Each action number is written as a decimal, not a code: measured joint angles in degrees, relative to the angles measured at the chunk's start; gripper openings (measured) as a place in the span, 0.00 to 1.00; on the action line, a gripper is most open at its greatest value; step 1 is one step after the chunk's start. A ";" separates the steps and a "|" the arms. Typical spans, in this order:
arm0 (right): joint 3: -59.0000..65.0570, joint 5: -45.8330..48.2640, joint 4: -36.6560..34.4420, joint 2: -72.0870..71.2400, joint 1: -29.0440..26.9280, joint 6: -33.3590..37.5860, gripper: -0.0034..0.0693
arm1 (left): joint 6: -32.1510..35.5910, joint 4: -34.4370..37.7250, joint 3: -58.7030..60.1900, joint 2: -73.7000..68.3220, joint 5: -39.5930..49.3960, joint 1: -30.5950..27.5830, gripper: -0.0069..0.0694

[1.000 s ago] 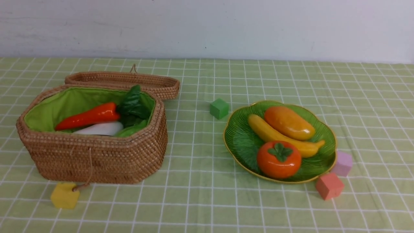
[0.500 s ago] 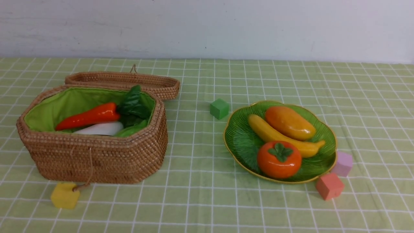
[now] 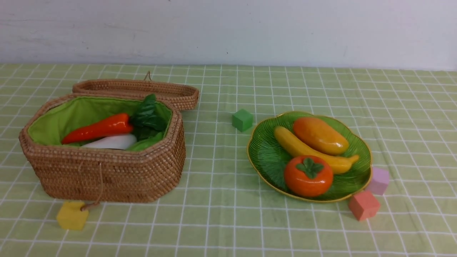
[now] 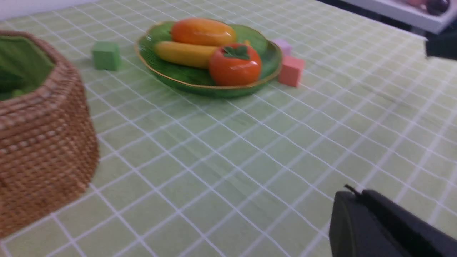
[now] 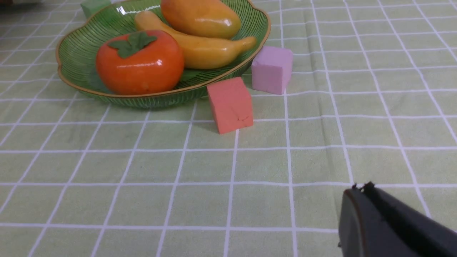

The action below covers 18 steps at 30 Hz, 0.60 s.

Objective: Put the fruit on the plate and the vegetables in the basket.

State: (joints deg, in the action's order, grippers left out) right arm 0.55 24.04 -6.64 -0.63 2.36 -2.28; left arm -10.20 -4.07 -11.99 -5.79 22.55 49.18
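Observation:
The wicker basket (image 3: 107, 175) stands open at the left, its lid (image 3: 135, 87) lying behind it. Inside lie the vegetables: a red-orange pepper (image 3: 98, 130), a white radish (image 3: 112, 141) and dark green leaves (image 3: 148, 114). The green plate (image 3: 266, 157) at the right holds the fruit: a mango (image 3: 319, 135), a banana (image 3: 303, 148) and a persimmon (image 3: 307, 176). No arm shows in the front view. My left gripper (image 4: 357, 192) hangs shut and empty over bare cloth, well short of the basket (image 4: 39, 142) and plate (image 4: 185, 76). My right gripper (image 5: 360, 187) is shut and empty, short of the plate (image 5: 76, 57).
Foam cubes lie around: green (image 3: 242, 120) beside the plate's far left, lilac (image 3: 378, 180) and pink (image 3: 363, 205) against its near right rim, yellow (image 3: 71, 215) in front of the basket by its cord. A checked green cloth (image 3: 221, 221) covers the table.

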 joint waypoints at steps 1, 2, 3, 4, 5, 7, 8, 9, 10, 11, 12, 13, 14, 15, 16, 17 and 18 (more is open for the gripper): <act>0.00 0.00 -0.06 0.00 0.00 0.00 0.04 | 0.00 0.47 0.68 0.44 -2.04 -2.67 0.09; 0.00 0.00 -0.05 0.00 0.00 0.00 0.04 | 0.00 0.96 1.93 1.27 -4.50 -7.94 0.09; 0.00 0.00 -0.05 0.00 0.00 0.00 0.05 | 0.00 1.41 2.68 2.06 -6.05 -11.14 0.09; 0.00 0.00 -0.05 0.00 0.00 0.00 0.05 | 0.00 1.56 2.88 2.06 -6.43 -11.95 0.09; 0.00 0.00 -0.05 0.00 0.00 0.00 0.04 | 0.00 2.67 4.28 3.56 -8.85 -17.61 0.08; 0.00 0.00 -0.02 0.00 0.00 0.00 0.04 | 0.00 4.50 6.30 5.44 -11.30 -24.49 0.07; 0.00 0.00 -0.02 0.00 0.00 0.00 0.04 | 0.00 5.42 7.46 6.06 -12.25 -27.88 0.07; 0.00 -0.06 -0.02 0.00 0.00 0.00 0.04 | 0.00 6.17 8.49 6.27 -12.82 -30.28 0.07; 0.00 -0.05 -0.02 0.00 0.00 0.00 0.05 | 0.00 6.86 10.43 6.38 -13.37 -33.82 0.07; 0.00 -0.05 -0.02 0.00 0.00 0.00 0.05 | -0.05 7.43 11.80 6.38 -13.60 -35.92 0.07; 0.00 -0.05 -0.02 0.00 0.00 0.00 0.05 | -0.04 7.68 12.04 6.38 -13.55 -36.28 0.07; 0.00 -0.05 -0.02 0.00 0.00 0.00 0.05 | -0.55 8.60 13.20 6.38 -12.27 -38.56 0.07; 0.00 -0.05 -0.02 0.00 0.00 0.00 0.05 | -0.80 9.15 13.32 6.38 -10.90 -39.33 0.07; 0.00 -0.05 -0.07 0.00 0.00 0.00 0.05 | -1.08 9.51 13.51 6.38 -8.23 -40.09 0.07; 0.00 -0.05 -0.12 0.00 0.00 0.00 0.05 | -1.13 9.69 13.51 6.38 -5.58 -40.43 0.07; 0.00 -0.05 -0.11 0.00 0.00 0.00 0.05 | -1.22 9.76 13.56 6.38 -3.65 -40.55 0.07; 0.00 -0.05 -0.11 0.00 0.00 0.00 0.05 | -1.30 9.84 13.62 6.38 -1.96 -40.55 0.07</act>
State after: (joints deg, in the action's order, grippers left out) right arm 0.55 23.99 -6.76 -0.63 2.36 -2.28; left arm -11.50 5.77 1.63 0.59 20.59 8.64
